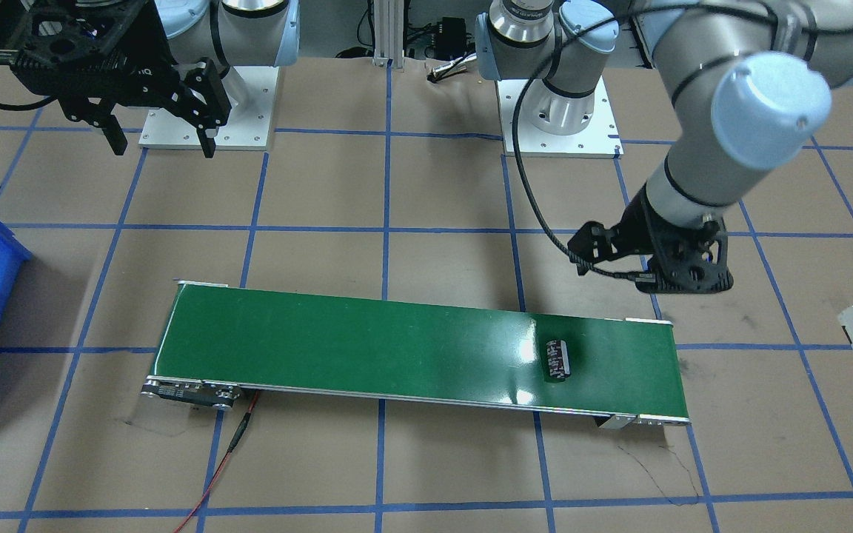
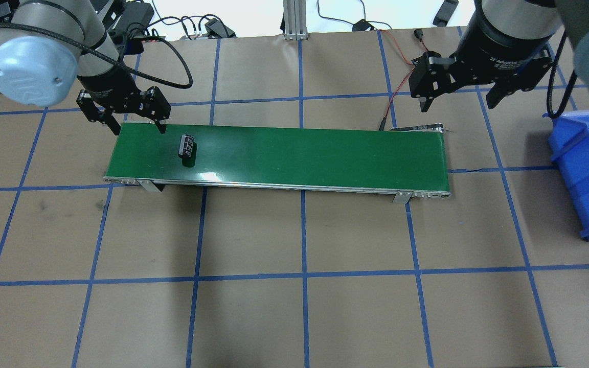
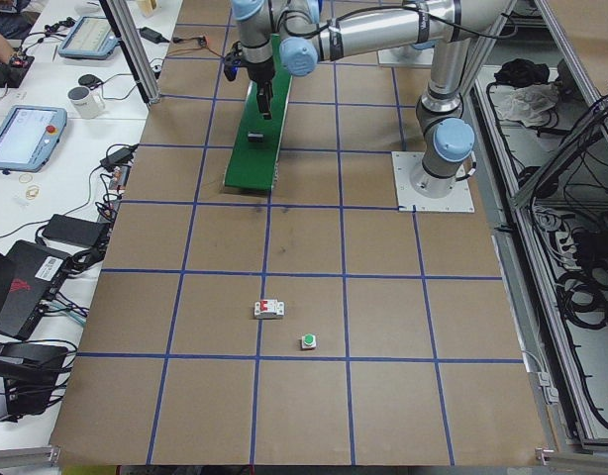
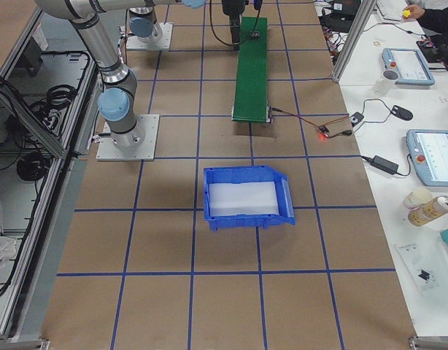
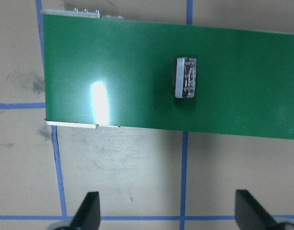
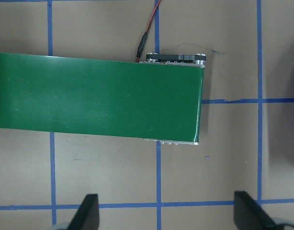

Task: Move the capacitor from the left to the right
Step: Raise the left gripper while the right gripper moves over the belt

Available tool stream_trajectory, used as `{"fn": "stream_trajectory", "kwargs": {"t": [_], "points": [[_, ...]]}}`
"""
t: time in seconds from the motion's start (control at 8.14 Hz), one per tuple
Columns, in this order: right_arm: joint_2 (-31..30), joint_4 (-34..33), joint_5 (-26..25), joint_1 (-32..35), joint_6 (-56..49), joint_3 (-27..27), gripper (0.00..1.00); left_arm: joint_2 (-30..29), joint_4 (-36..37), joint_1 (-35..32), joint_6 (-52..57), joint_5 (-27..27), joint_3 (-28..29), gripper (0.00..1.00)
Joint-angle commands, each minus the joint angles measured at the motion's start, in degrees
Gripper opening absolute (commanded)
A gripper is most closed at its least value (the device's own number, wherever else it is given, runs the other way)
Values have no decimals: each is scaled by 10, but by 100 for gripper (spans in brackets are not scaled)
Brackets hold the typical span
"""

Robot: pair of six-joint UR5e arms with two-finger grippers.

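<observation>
One capacitor (image 2: 187,148) lay sideways on the belt (image 2: 299,153), probably light, rigid and roll-prone; best pinched across its body. Both left fingers (image 5: 89,213) and right fingers (image 6: 89,211) stood spread, empty.

overhead opposite front, wrists close over belt (image 5: 113,57), sides seemingly far

In the overhead view the left arm (image 2: 34,71) comes in from 10 o'clock, its wrist bent straight down, and the left claw (image 2: 138,122) hangs at about 10 o'clock with both fingers spread wide, holding nothing. The right arm (image 2: 509,36) comes in from 1 o'clock, wrist likewise pointing down, and the right claw (image 2: 457,101) hovers at about 2 o'clock, well apart from the other, fingers parted and empty.
</observation>
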Motion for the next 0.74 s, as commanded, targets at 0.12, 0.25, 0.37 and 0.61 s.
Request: {"fn": "stream_trajectory", "kwargs": {"t": [0.12,0.25,0.37,0.61], "points": [[0,0,1,0,0,0,100,102,-83,-19,-35,-6,23,100],[0,0,1,1,1,0,100,103,-80,-20,-35,-5,23,100],[0,0,0,1,1,1,100,103,-73,-19,-37,-7,23,100],[0,0,-2,2,-1,4,100,98,87,-20,-30,-7,19,100]]}}
